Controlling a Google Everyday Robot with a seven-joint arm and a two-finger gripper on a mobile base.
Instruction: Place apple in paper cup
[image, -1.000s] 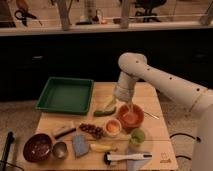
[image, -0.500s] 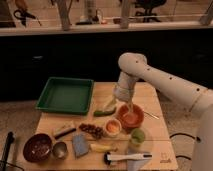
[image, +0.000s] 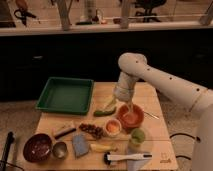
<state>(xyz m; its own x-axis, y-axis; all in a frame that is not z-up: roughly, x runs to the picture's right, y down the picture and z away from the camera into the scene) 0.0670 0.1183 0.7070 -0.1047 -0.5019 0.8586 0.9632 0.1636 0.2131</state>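
one view — high, front-on, mid-range | table (image: 150, 95) | gripper (image: 129, 107) over bowl (image: 131, 117)

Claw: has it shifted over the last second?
No. The claw hangs over the wide orange-red bowl as before, right of the green tray.

white pincer (image: 129, 107) over orange-red bowl (image: 131, 117), green tray (image: 65, 95), orange cup (image: 113, 127)

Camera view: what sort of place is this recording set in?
Probably a lab or office test area: a wooden table crowded with a green tray and bowls, chairs behind. The gripper hangs over the orange-red bowl.
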